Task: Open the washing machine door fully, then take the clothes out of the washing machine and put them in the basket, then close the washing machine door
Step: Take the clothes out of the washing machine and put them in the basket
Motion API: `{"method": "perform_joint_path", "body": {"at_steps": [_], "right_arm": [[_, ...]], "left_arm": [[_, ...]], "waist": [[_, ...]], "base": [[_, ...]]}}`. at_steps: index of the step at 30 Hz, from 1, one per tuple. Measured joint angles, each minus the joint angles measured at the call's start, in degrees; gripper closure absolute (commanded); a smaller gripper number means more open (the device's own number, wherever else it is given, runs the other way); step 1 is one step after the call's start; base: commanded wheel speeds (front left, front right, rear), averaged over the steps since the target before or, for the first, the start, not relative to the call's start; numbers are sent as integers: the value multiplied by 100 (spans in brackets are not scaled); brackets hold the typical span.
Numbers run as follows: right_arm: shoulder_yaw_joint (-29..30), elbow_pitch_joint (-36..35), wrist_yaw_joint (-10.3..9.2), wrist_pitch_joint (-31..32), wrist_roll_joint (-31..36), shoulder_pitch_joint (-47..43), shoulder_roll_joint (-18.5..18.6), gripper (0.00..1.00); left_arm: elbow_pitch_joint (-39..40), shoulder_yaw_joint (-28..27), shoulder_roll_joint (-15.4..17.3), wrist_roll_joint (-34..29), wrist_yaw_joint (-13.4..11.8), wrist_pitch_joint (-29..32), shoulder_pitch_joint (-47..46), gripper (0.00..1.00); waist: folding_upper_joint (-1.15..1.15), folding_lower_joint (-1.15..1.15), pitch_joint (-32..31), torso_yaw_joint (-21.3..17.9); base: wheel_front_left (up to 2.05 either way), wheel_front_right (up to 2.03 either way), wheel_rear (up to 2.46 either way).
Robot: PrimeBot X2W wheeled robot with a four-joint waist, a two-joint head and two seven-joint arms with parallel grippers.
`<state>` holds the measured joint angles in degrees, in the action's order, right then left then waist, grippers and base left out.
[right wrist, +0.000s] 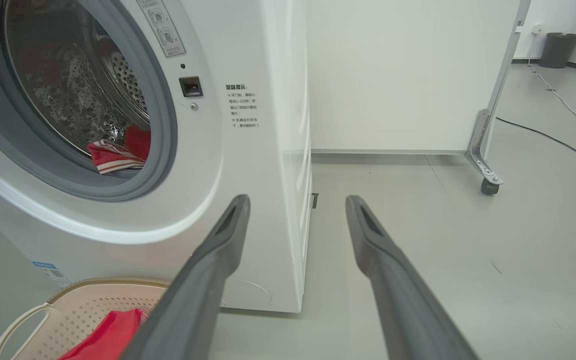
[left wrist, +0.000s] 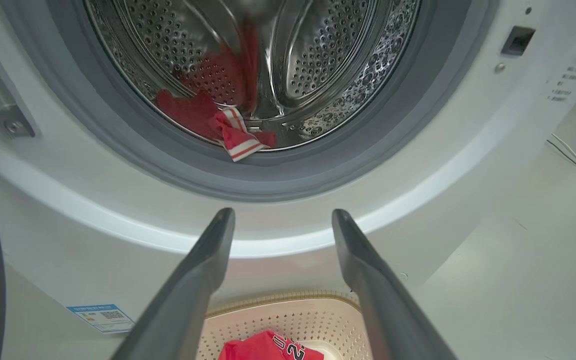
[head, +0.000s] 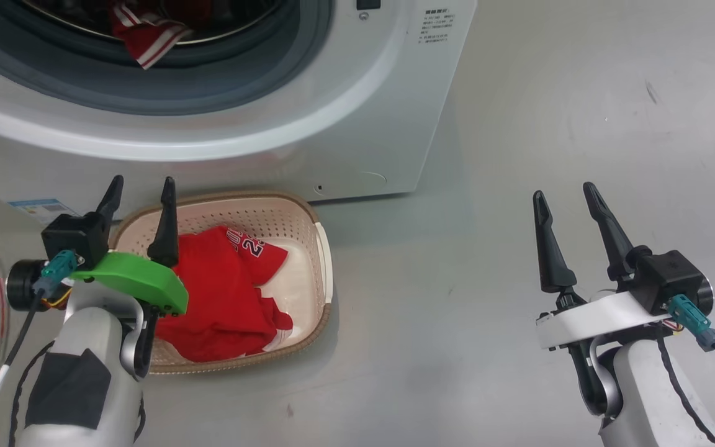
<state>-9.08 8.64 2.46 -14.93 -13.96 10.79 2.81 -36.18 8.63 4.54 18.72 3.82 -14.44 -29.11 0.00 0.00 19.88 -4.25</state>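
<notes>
Red jersey [head: 221, 298] in basket [head: 277, 223] — just below left gripper [head: 143, 181], fingers spread, empty | red clothes [left wrist: 228, 132] in drum [left wrist: 318, 65] — ahead of it | right gripper [head: 563, 191] spread wide, empty

Test-lab setting: washing machine [right wrist: 203, 175] stands alone on bare grey floor [right wrist: 443, 250], beside wheeled white partition [right wrist: 393, 75]; loose cable [right wrist: 553, 139] trailing.

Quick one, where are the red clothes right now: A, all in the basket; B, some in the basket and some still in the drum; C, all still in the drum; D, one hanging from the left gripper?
B: a red jersey lies in the basket, while a red striped garment still sits at the drum's lip inside the washing machine.
</notes>
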Motion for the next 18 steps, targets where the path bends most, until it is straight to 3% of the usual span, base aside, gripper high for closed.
{"method": "perform_joint_path", "body": {"at_steps": [18], "right_arm": [[67, 136, 100, 0, 48, -665, -8, 0]], "left_arm": [[1541, -23, 14, -372, -254, 0, 1457, 0]], "waist": [[0, 0, -1167, 233]], "base": [[0, 0, 0]]}}
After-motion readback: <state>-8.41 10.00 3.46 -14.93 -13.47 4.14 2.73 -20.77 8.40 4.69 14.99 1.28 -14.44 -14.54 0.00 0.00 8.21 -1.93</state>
